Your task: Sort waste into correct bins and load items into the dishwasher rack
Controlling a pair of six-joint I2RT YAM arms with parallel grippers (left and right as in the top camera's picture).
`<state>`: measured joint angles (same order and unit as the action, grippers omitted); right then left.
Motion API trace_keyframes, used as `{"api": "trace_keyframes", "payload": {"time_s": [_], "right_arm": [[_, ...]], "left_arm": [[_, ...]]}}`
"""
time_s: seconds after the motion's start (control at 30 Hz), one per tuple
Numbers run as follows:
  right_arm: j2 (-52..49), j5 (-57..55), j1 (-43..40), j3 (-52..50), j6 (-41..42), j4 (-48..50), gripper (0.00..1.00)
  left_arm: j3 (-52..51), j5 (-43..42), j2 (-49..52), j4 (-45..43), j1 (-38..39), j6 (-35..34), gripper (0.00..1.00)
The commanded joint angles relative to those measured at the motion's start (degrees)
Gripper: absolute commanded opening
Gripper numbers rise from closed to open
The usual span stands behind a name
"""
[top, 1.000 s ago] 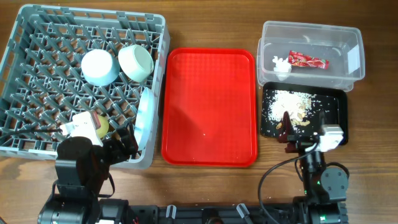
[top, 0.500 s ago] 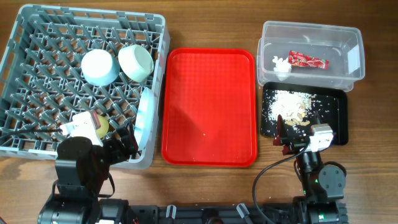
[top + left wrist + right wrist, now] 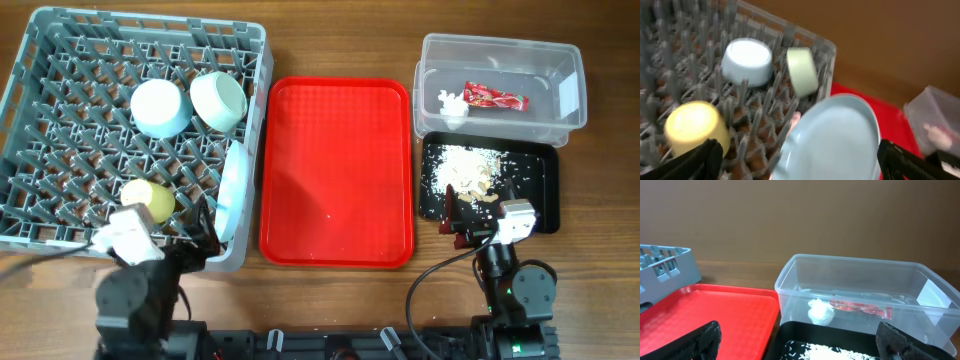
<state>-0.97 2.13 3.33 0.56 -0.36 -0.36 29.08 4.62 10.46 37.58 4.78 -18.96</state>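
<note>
The grey dishwasher rack (image 3: 70, 120) holds a pale blue bowl (image 3: 160, 107), a pale green bowl (image 3: 218, 99), a yellow cup (image 3: 148, 198) and a pale blue plate (image 3: 235, 190) standing on edge. My left gripper (image 3: 200, 237) is open and empty at the rack's front wall; its wrist view shows the plate (image 3: 832, 137), cup (image 3: 692, 125) and both bowls. The clear tub (image 3: 500, 42) holds the red-and-white wrapper (image 3: 495, 97) and the tissue (image 3: 450, 103). The black tray (image 3: 535, 175) holds rice crumbs (image 3: 465, 168). My right gripper (image 3: 457, 217) is open and empty at its front left corner. Fork and spoon are out of view.
The red serving tray (image 3: 337, 170) lies between the rack and the bins, with a few specks on it. In the right wrist view the tub (image 3: 860, 280) stands just behind the black tray (image 3: 790, 330), the red tray (image 3: 715, 315) to the left.
My left arm has drawn back toward the table's front edge, uncovering the yellow cup in the rack. My right gripper shifted slightly left earlier and has since held still.
</note>
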Motion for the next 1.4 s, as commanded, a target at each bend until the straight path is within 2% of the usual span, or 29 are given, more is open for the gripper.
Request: {"api": "trace_keyframes", "payload": {"time_s": [0.0,0.07,0.17,0.23,0.4,0.5,0.7,0.83,0.93,1.37], "right_arm": [[0.7,0.92,-0.02,-0.13,-0.98,0.28,1.0],[0.7,0.92,-0.02,-0.13,-0.96,0.28,1.0],[0.7,0.92,-0.02,-0.13,-0.98,0.28,1.0],[0.7,0.92,-0.02,-0.13,-0.96,0.28,1.0],[0.7,0.92,-0.02,-0.13,-0.96,0.28,1.0],[0.7,0.92,-0.02,-0.13,-0.98,0.28,1.0],[0.7,0.92,-0.02,-0.13,-0.96,0.28,1.0],[0.7,0.92,-0.02,-0.13,-0.98,0.28,1.0],[0.7,0.92,-0.02,-0.13,-0.96,0.28,1.0],[0.7,0.92,-0.02,-0.13,-0.98,0.28,1.0]], "left_arm": [[-11.67,-2.32,-9.51,-6.69,0.24,0.92,1.0],[-16.33,-3.37,-10.25,-12.48,0.26,1.22,1.0],[-24.26,-11.39,-10.27,-25.4,0.26,8.24,1.0],[-26.1,-12.76,-10.23,-27.8,0.26,8.26,1.0],[-26.1,-12.7,-10.27,-27.98,0.26,8.79,1.0],[-26.1,-14.91,-10.27,-27.98,0.26,12.81,1.0],[-26.1,-13.97,-10.27,-28.04,0.02,12.79,1.0],[-26.1,-17.0,-10.27,-28.41,-4.37,12.83,1.0],[-26.21,-16.79,-10.27,-28.68,-5.46,17.22,1.0],[-26.21,-10.1,-10.27,-27.93,-5.42,17.07,1.0]]}}
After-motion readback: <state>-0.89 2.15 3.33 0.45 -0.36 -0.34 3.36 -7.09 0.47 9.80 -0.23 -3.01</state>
